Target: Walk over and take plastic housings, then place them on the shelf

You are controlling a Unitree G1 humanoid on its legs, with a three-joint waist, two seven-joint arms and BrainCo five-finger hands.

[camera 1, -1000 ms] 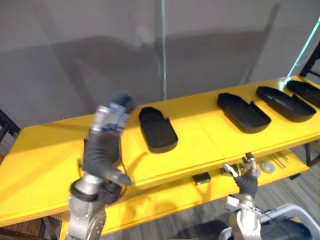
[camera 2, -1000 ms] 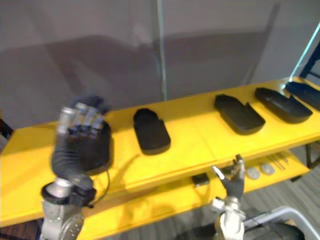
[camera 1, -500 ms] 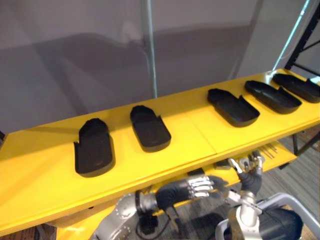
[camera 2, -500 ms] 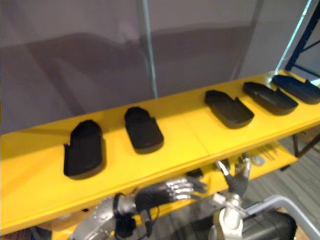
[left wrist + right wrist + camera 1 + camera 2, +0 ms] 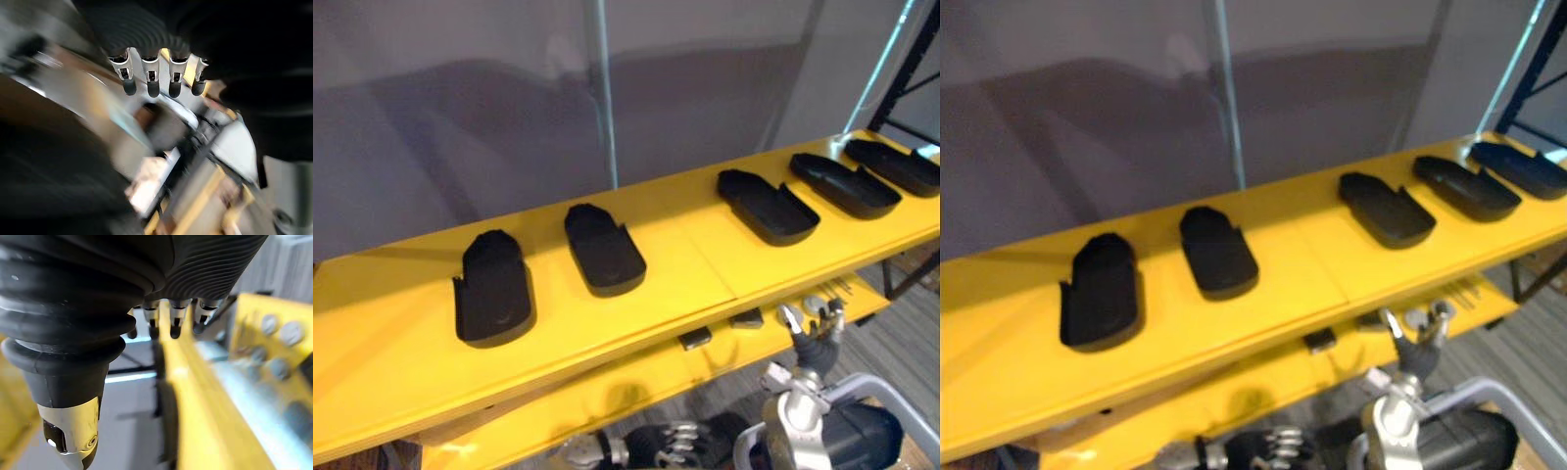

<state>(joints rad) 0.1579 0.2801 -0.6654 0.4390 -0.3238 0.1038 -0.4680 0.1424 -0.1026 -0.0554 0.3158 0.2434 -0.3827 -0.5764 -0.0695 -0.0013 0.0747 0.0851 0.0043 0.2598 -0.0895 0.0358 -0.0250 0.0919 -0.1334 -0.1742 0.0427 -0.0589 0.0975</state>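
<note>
Several black plastic housings lie in a row on the yellow shelf top [image 5: 690, 259]. The leftmost housing [image 5: 493, 300] sits beside a second one [image 5: 604, 251]; a third [image 5: 767, 206] and more lie further right. My left hand [image 5: 671, 446] hangs low below the shelf's front edge, and its fingers [image 5: 152, 81] are straight and hold nothing. Also below that edge, my right hand [image 5: 813, 331] points up in front of the lower shelf. Its fingers [image 5: 175, 318] are relaxed and empty.
A lower yellow shelf [image 5: 636, 392] carries small dark blocks [image 5: 695, 338] and round silver discs [image 5: 1417, 317]. A thin metal post [image 5: 605, 98] rises behind the top shelf against a grey wall. A dark rack upright [image 5: 913, 59] stands at the far right.
My left hand has dropped from above the leftmost housing to below the shelf edge, leaving that housing lying on the shelf. The camera has shifted. The right hand stays low.
</note>
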